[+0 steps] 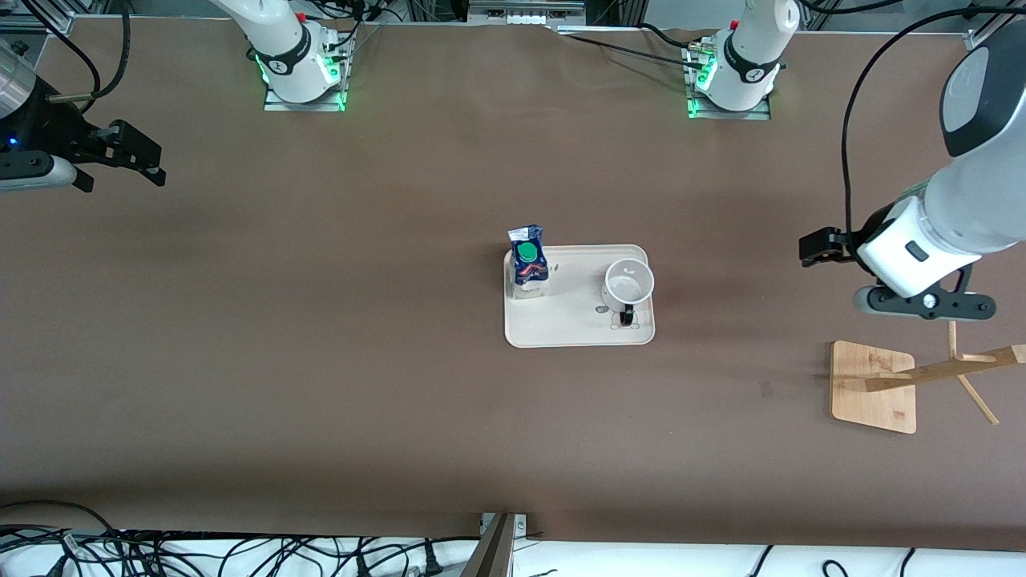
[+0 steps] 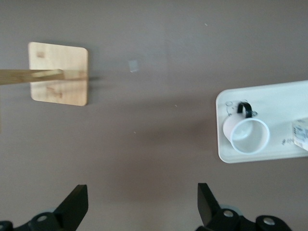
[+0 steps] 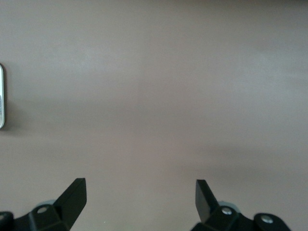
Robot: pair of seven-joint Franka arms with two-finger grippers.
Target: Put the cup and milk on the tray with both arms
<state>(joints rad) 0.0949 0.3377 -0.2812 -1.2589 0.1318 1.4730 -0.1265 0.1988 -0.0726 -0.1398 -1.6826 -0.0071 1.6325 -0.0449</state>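
The cream tray [image 1: 579, 324] lies at the middle of the table. The milk [image 1: 528, 260] stands upright on the tray's corner toward the right arm's end. The cup [image 1: 628, 287] stands upright on the tray toward the left arm's end, its black handle turned to the front camera. My left gripper [image 1: 819, 248] is open and empty over bare table toward the left arm's end, apart from the tray. Its wrist view shows its open gripper [image 2: 142, 190], the cup [image 2: 245, 134], the tray [image 2: 272, 98] and an edge of the milk [image 2: 301, 134]. My right gripper [image 1: 124, 172] is open and empty over bare table at the right arm's end; its wrist view shows the open gripper [image 3: 140, 185] and a sliver of the tray [image 3: 1, 98].
A wooden rack [image 1: 874, 386] with a square base and slanted pegs stands toward the left arm's end, nearer the front camera than my left gripper; it also shows in the left wrist view [image 2: 59, 73]. Cables lie along the table's front edge.
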